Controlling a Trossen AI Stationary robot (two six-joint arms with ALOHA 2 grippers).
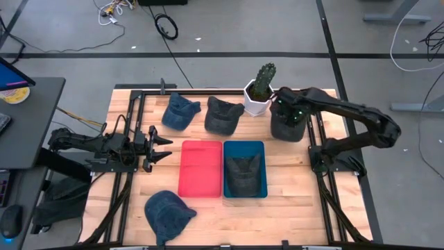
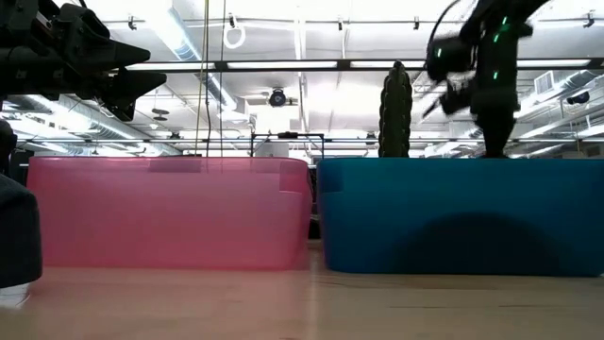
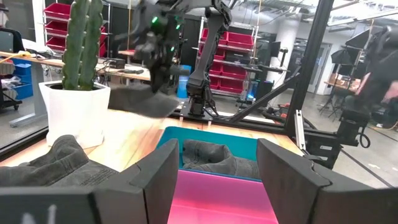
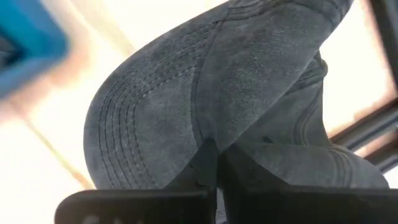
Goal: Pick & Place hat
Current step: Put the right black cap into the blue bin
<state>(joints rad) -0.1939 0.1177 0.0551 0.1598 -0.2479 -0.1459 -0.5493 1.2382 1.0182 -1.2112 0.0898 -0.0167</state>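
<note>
Hat (image 1: 288,126) in the right gripper (image 1: 290,111) was where we kept our eyes: a dark grey cap, pinched at its crown between fingers closed tight on the cloth, as the right wrist view (image 4: 211,124) made plain. It hung at the far right of the table, just beside the white pot with the cactus (image 1: 261,89), and the left wrist view showed it lifted clear of the wood (image 3: 146,99).

We judged the carry to be the step in hand. To do it well, we reckoned, the arm needed to keep the grip firm, lift the drooping brim above the bin wall, swing wide of the cactus and let go only once over the bin.

Beyond it, the blue bin (image 1: 244,146) already held one dark cap (image 1: 244,173), while the red bin (image 1: 201,169) beside it lay bare. Two more caps, one blue (image 1: 180,111) and one dark (image 1: 223,114), waited at the far edge, and another blue one (image 1: 168,212) at the near edge. The left gripper (image 1: 158,146) waited at the left of the red bin, fingers spread.
</note>
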